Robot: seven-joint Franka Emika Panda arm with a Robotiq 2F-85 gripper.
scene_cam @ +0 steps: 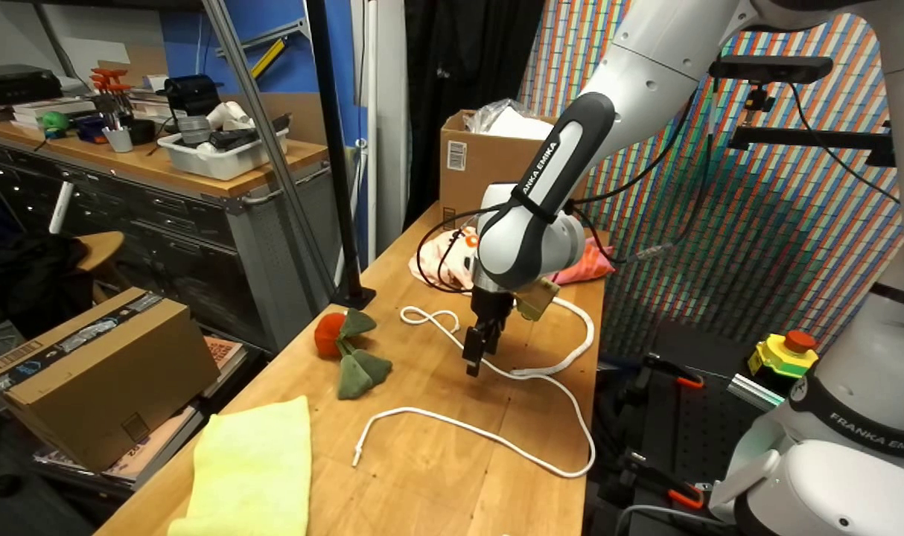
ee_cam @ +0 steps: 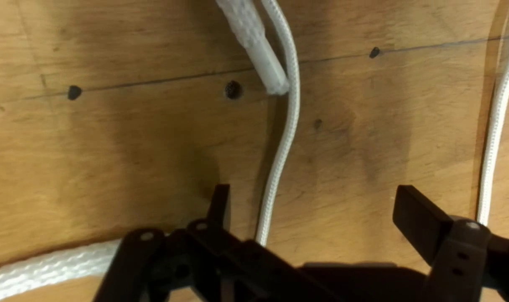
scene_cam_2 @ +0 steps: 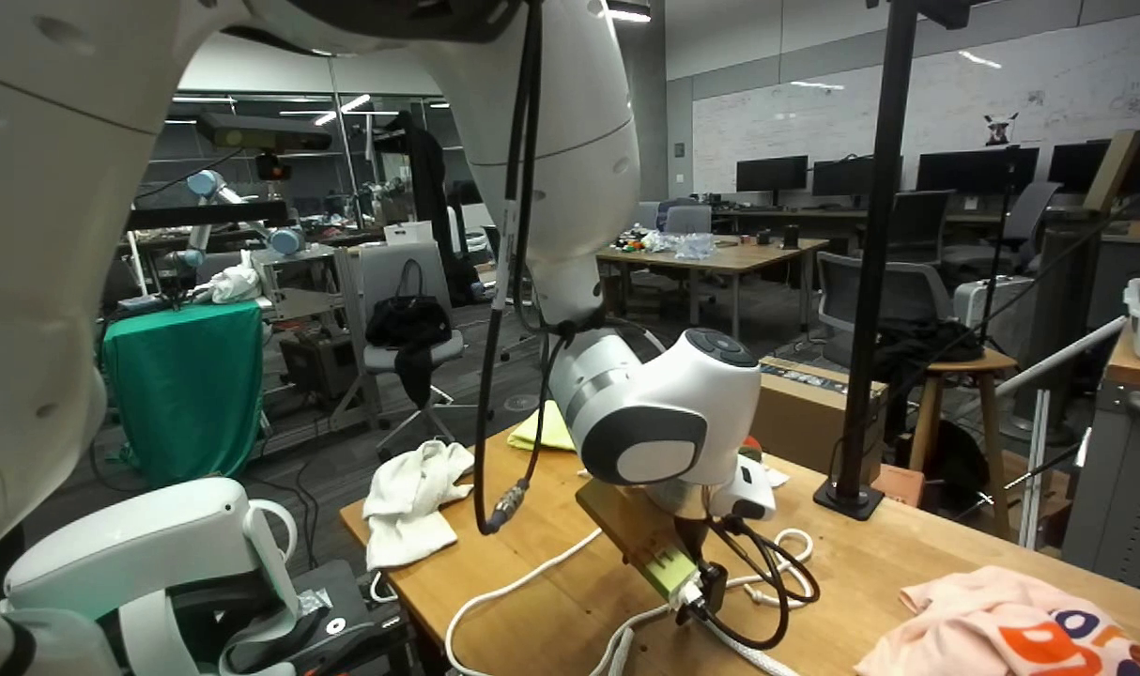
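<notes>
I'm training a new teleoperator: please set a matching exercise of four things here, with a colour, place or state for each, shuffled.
1. gripper
2. thin cord
3. emergency-stop button
4. tall post

A. black, upright on the table
B. white, between the fingers in the wrist view
C. red, on a yellow base
D. open

Pairs: 1-D, 2-B, 3-C, 4-A.
</notes>
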